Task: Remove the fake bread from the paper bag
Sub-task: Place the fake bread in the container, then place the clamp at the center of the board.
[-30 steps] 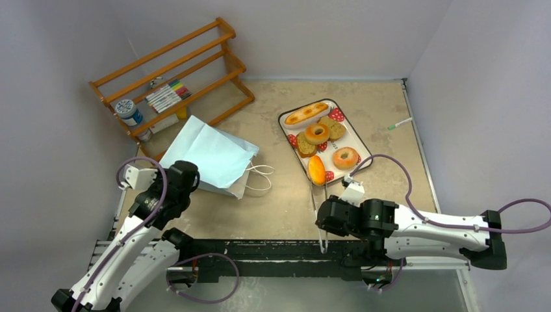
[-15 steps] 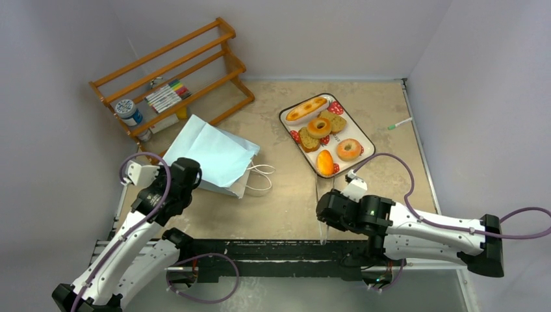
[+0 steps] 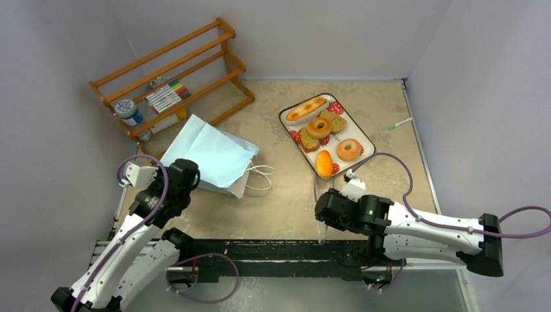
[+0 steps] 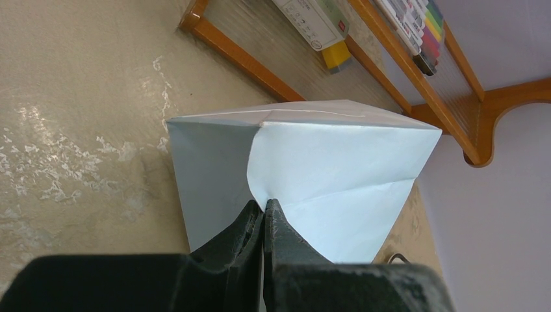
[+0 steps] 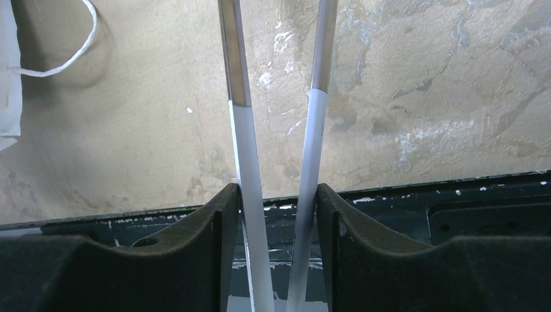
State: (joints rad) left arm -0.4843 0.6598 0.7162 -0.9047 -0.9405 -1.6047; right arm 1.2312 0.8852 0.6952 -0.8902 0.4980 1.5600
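**Op:** Where's the fake bread?

**Eng:** Everything I can see is on the white strawberry-print tray (image 3: 357, 128): long golden loaf (image 3: 306, 109), two tan ring bagels (image 3: 319, 127), brown toast slices (image 3: 307, 140), orange oval roll (image 3: 325, 163). The pale-blue paper gift bag (image 3: 208, 153) lies on its side on the bench (image 3: 286, 201), apart from the tray. Can't see inside it.

**Op:** Claws?

**Eng:** Your left claw (image 4: 265, 208) is pinched closed on a fold of the bag. Your right claw (image 5: 277, 192) grips the long metal tongs (image 5: 235, 65), with both arms bearing on its inner faces.

**Op:** Risks?

**Eng:** The tongs look sprung. Ease that grip and they'll likely slip or twist down onto the bench. Swing them at the tray and you could knock the roll, which sits nearest the near rim. On the left you're holding thin paper, so a hard pull may tear it or drag the whole bag.
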